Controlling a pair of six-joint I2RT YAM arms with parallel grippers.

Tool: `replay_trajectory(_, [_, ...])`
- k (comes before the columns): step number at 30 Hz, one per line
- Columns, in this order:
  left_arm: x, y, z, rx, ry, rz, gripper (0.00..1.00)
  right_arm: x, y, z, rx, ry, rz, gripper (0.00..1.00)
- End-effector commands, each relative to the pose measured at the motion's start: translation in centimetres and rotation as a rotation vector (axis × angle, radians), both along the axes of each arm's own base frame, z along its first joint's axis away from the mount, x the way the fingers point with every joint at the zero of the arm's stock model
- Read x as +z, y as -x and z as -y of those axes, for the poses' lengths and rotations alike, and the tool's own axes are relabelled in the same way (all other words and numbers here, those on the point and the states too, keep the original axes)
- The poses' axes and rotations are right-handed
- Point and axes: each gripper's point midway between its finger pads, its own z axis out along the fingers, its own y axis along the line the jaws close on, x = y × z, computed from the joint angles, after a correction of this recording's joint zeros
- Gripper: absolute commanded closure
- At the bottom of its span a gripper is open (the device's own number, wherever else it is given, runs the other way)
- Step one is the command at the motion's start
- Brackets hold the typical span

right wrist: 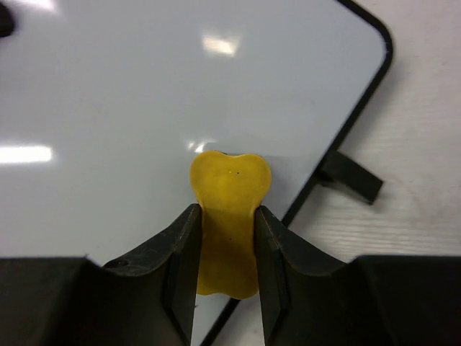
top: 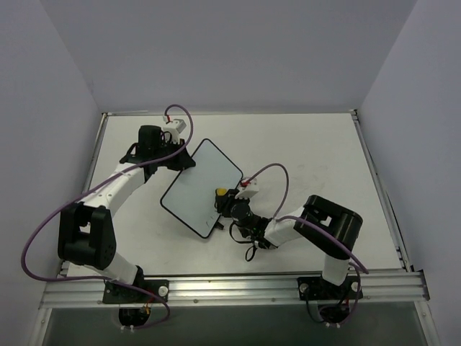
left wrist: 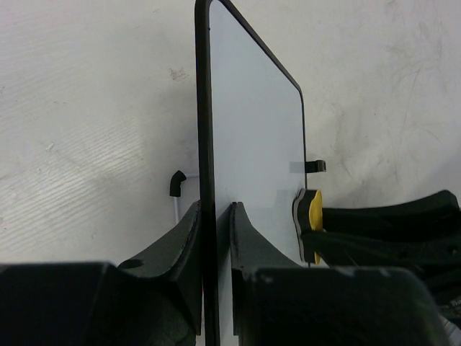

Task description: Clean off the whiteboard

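The whiteboard [top: 198,184] is a white board with a thin black frame, held at a slant over the table. Its face looks mostly clean, with faint dark strokes near the eraser in the top view. My left gripper [top: 178,153] is shut on its far edge; the left wrist view shows the frame [left wrist: 206,144] edge-on between my jaws. My right gripper [top: 225,202] is shut on the small yellow eraser [right wrist: 228,216] and presses it on the board's face [right wrist: 144,108] near the right edge. The eraser also shows in the top view [top: 221,192] and in the left wrist view [left wrist: 311,223].
A black foot [right wrist: 353,178] sticks out from the board's edge over the table; another foot [left wrist: 176,182] shows behind the board. The white table [top: 317,158] has raised side rails [top: 378,187]. A purple cable [top: 270,176] loops over the right arm.
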Motion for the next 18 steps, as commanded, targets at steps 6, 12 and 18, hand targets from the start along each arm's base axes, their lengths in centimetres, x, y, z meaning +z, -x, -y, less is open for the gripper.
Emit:
replay_trajectory(6, [1.9,-2.4,-3.2,0.089,-0.117,0.155,0.98,-6.2,-0.8,5.2,-0.083,0.198,-0.130,1.00])
replay_trajectory(12, [2.0,-2.4,-3.3,0.094,-0.121,0.157,0.98,-5.6,-0.7,3.8,-0.036,0.192,-0.110,1.00])
replay_trajectory(18, [1.8,-2.5,-3.3,0.096,-0.121,0.157,0.98,-4.1,1.2,0.1,0.041,0.187,-0.072,1.00])
